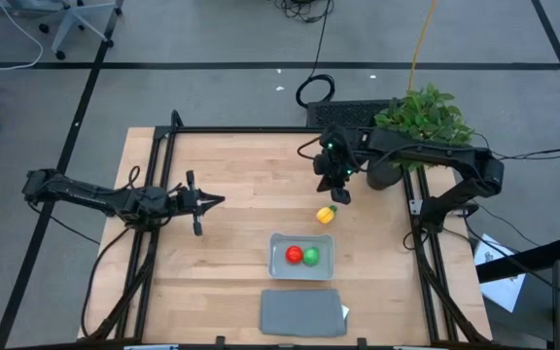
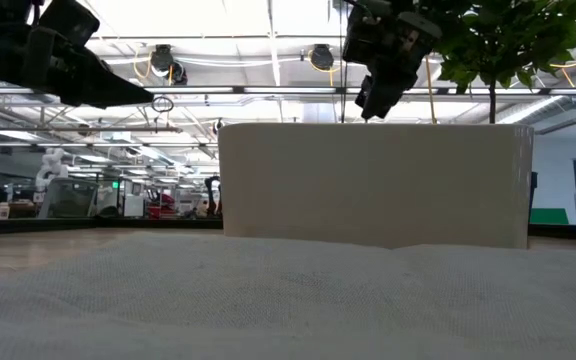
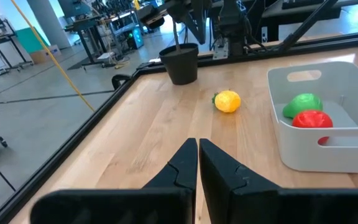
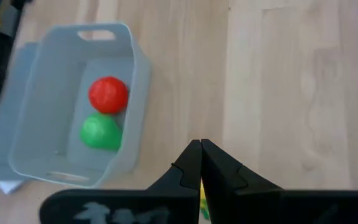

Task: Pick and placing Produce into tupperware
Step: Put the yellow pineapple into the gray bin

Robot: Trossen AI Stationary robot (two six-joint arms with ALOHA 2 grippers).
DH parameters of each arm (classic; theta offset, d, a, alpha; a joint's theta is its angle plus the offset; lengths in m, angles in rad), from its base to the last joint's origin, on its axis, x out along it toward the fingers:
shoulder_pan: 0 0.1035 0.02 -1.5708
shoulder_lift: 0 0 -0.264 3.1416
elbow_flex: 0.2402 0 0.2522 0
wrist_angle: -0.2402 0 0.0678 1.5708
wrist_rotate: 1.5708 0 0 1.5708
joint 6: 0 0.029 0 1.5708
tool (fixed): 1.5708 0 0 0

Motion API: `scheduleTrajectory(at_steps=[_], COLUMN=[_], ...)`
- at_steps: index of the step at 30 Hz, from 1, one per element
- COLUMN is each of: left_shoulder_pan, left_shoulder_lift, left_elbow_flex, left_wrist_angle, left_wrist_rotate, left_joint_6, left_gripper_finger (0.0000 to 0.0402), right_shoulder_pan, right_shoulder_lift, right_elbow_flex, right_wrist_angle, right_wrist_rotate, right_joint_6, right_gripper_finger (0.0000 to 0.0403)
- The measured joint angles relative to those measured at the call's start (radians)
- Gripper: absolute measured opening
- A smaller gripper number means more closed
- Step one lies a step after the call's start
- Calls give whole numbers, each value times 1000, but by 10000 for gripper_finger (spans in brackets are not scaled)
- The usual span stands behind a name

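Yellow produce [image 1: 327,215] lies just below the closed right gripper [image 1: 338,194].

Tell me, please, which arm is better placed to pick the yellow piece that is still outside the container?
Probably the right arm. Its end effector hangs just beside the yellow piece, which lies on the table near the tupperware. The left end effector waits far off across the table.

1. The left arm reaches in from the table's left side, stretched out nearly level, its wrist pointing toward the table's middle.
2. The left gripper [image 1: 212,201] hangs above the table's left half, fingers pressed together.
3. The right arm bends in from the right rear, elbow raised.
4. The right gripper [image 1: 339,196] points down, fingers closed and empty.
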Motion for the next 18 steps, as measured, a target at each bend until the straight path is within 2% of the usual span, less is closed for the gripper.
scheduleTrajectory(at_steps=[4, 8, 13, 18], left_shoulder_pan=[0, 0, 0, 0], left_shoulder_lift=[0, 0, 0, 0], left_elbow_flex=[0, 0, 0, 0], left_wrist_angle=[0, 0, -1, -2], left_wrist_rotate=[0, 0, 0, 0], left_joint_6=[1, 1, 0, 0], left_gripper_finger=[21, 21, 21, 21], right_shoulder_pan=[0, 6, 26, 46], right_shoulder_lift=[-6, -5, -5, -5], right_elbow_flex=[0, 0, 0, 0], right_wrist_angle=[-6, -1, 7, 6], right_wrist_rotate=[40, 44, 56, 101], right_joint_6=[-32, -72, -131, -121], right_gripper_finger=[15, 54, 135, 228])
